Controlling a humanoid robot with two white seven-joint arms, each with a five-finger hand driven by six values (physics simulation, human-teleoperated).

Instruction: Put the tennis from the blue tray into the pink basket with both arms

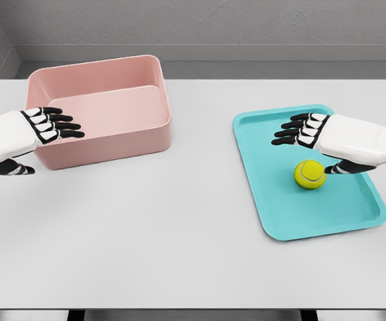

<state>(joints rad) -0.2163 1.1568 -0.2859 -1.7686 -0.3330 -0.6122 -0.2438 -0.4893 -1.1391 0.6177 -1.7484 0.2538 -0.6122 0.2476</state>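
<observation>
On the blue tray (pixel 353 214), the tennis ball (pixel 310 173) is sitting just below-left of the right hand (pixel 313 134), thumb nearly touching it, fingers spread, holding nothing. Left hand (pixel 42 130) is hovering open by the pink basket (pixel 112 137), well apart.

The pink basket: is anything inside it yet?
Nothing shows inside the pink basket; its near wall hides some floor. The tennis ball lies on the blue tray beside the right robot hand.

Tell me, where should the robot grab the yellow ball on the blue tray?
Probably around the tennis ball's middle, coming from its right, where the right hand hovers with open fingers. It is round, so any side grips alike, and nothing crowds it on the tray.
</observation>
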